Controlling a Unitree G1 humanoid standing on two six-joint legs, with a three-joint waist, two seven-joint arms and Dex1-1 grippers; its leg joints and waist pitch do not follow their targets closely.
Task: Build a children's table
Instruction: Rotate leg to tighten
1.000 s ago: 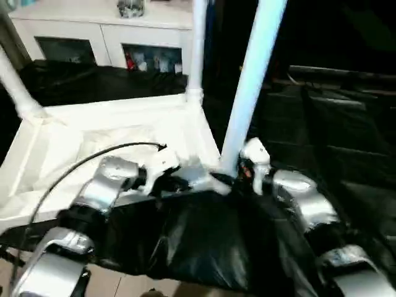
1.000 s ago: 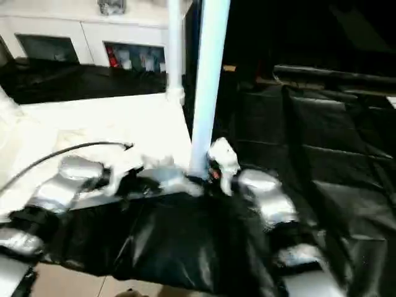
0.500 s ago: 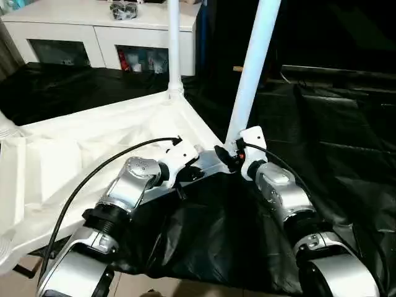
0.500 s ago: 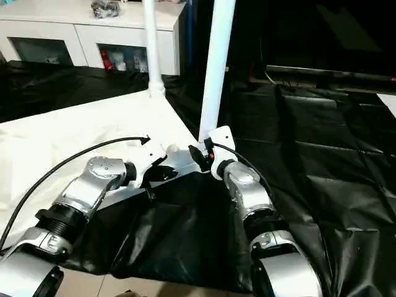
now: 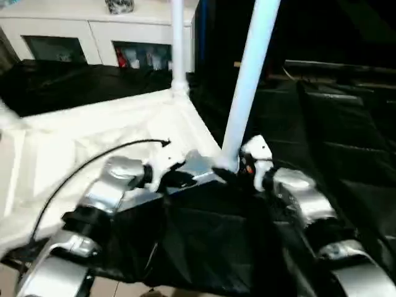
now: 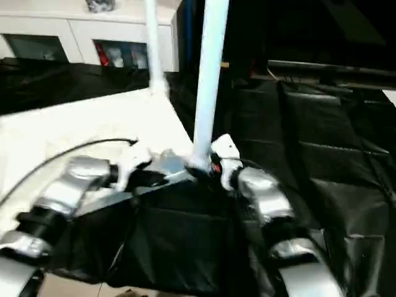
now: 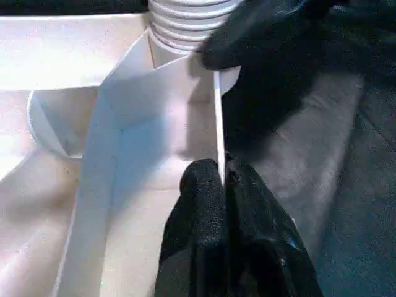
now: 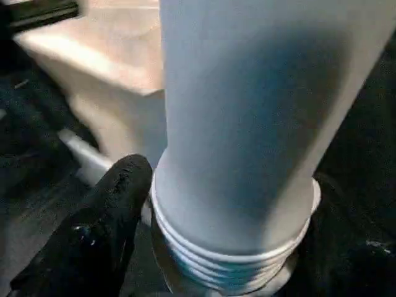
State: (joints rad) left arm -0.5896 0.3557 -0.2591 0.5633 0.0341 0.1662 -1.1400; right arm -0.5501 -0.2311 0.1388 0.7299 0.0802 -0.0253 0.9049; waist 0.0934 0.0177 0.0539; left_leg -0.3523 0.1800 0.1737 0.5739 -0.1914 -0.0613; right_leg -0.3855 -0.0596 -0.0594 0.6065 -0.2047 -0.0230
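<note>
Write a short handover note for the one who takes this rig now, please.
Left hand: shut on the rim of the tabletop, which lies upside down.
Right hand: at the base of the near leg; grip unclear.
Done: the far leg stands in its socket.
Left: the near leg is still being screwed into its socket, so it probably needs more turning. Check the other corners.
</note>
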